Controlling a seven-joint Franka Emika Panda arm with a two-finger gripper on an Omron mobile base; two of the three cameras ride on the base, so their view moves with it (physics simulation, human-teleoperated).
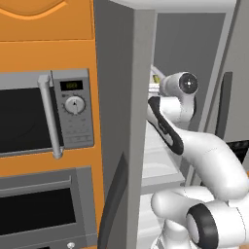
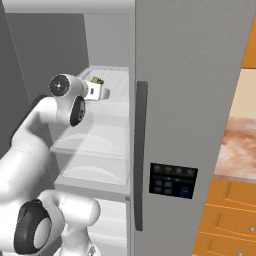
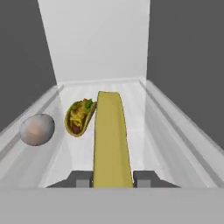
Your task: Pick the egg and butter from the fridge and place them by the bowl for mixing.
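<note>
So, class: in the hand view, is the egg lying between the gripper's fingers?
No: the butter lies there; the egg rests apart.

Butter (image 3: pixel 110 140): olive-yellow, plain.
Egg (image 3: pixel 37 129), at 9 o'clock of butter: pale grey-white w/ faint pinkish tint.
Taco (image 3: pixel 79 117): yellow shell, red/green/brown filling.
Fridge (image 2: pixel 190 100): grey doors, dark handle, black panel; shelves (image 3: pixel 87 153) translucent white.
Microwave (image 1: pixel 44 114): black front, grey trim.
Cabinets (image 1: pixel 46 53): orange.
Tabletop (image 2: pixel 239 147): pinkish-brown marbled.
Arm (image 1: pixel 209 160): white, dark joints.
</note>
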